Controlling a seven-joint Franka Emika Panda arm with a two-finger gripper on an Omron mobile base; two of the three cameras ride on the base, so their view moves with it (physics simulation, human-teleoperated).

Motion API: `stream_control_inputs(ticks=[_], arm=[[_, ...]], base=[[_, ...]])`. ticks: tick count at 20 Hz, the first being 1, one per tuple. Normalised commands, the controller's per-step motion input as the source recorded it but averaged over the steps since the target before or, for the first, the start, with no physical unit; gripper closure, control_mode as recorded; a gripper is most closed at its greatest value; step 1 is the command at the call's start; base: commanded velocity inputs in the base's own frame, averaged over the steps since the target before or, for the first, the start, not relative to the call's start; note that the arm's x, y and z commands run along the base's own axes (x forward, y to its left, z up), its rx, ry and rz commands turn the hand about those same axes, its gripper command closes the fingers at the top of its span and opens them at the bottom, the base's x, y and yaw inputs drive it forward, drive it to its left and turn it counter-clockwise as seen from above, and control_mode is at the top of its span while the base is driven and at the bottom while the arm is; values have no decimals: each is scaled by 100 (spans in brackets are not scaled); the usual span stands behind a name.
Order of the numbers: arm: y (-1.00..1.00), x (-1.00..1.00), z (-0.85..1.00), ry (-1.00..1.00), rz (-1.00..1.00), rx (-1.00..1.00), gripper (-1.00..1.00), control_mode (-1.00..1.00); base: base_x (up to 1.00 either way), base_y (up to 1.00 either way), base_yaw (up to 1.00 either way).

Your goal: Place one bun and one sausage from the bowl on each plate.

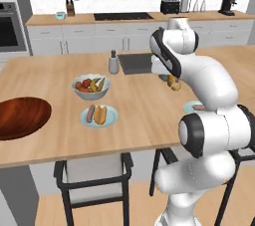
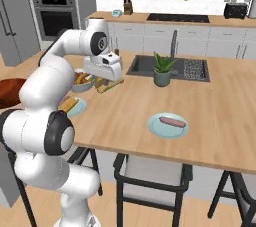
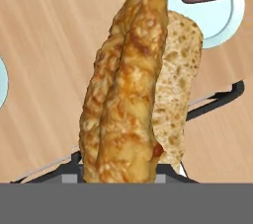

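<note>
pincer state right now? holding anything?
Pincer: shut on the bun, carried above the counter, between the plate with bun and sausage and the plate with only a sausage.

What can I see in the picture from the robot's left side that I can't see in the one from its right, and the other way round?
Left base view alone: the coffee machine on the back counter, and most of the wooden bowl. Right base view alone: the potted plant by the sink, and the whole second plate with its lone sausage. Both share the bun held in the gripper, the fruit bowl, and the plate holding a bun and sausage.
</note>
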Motion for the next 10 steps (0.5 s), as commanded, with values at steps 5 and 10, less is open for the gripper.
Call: stream_control_inputs(ticks=[5, 10], arm=[[-19, 7, 0, 1, 0, 5, 100, -100], [-31, 69, -35, 4, 0, 13, 100, -100]], base=[[17, -80, 0], [0, 0, 0]])
